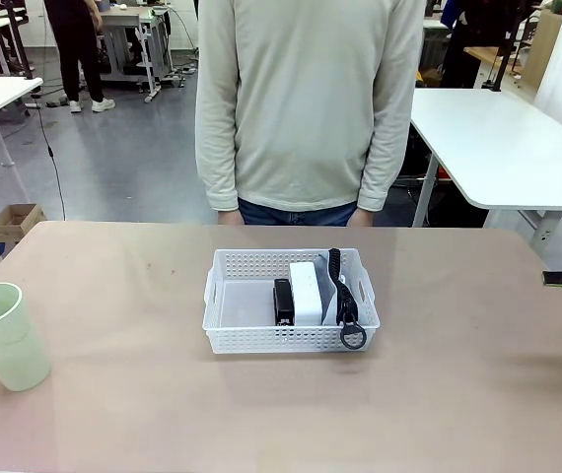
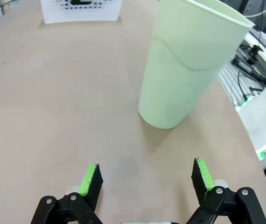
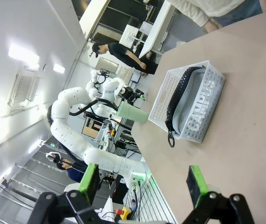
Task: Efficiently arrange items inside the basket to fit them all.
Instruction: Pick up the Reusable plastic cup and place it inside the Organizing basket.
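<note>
Target ahead: pale green cup (image 2: 189,65) is standing upright at one o'clock of the left tool (image 2: 145,173), which is gaping wide and holding nothing.

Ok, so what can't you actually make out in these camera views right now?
- Front view: screen of the clock, wedged between the stapler and the pouch.
- Left wrist view: the basket, cut off by the top edge; its wall hides the contents.
- Left wrist view: inside of the cup, hidden by its own wall.
</note>
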You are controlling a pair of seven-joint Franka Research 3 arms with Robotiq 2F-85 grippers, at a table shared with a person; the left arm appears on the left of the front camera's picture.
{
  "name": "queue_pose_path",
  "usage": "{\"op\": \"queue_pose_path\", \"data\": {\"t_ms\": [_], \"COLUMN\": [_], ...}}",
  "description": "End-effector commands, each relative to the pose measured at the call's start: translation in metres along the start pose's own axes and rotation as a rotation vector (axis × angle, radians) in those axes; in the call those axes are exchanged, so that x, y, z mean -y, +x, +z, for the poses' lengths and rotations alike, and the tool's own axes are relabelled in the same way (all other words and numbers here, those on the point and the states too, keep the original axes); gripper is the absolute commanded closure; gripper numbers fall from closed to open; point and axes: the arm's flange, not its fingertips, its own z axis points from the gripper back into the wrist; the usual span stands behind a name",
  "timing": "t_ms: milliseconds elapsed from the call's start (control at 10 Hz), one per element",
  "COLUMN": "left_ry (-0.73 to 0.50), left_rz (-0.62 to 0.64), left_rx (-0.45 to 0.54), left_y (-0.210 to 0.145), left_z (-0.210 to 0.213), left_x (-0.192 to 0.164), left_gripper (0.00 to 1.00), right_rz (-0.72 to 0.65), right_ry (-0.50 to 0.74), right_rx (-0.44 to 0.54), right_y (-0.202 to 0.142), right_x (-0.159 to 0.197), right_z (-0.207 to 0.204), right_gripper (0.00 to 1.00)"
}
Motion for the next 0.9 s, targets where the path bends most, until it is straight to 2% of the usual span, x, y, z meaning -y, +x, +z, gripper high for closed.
{"op": "queue_pose_path", "data": {"t_ms": [0, 300, 600, 800], "left_ry": [-0.076, -0.006, 0.033, -0.007], "left_rz": [-0.087, -0.124, -0.204, -0.216], "left_rx": [0.024, 0.043, 0.125, 0.125], "left_y": [-0.004, -0.009, -0.011, -0.002], "left_z": [0.005, -0.012, -0.041, -0.060], "left_x": [0.007, 0.015, 0.022, 0.026], "left_gripper": [0.00, 0.00, 0.00, 0.00], "right_rz": [0.019, 0.019, 0.019, 0.019], "right_ry": [0.005, 0.005, 0.005, 0.005], "right_rx": [-0.011, -0.011, -0.011, -0.011], "right_y": [-0.005, -0.005, -0.005, -0.005], "right_x": [-0.002, -0.002, -0.002, -0.002], "right_z": [0.002, 0.002, 0.002, 0.002], "right_gripper": [0.00, 0.00, 0.00, 0.00]}}
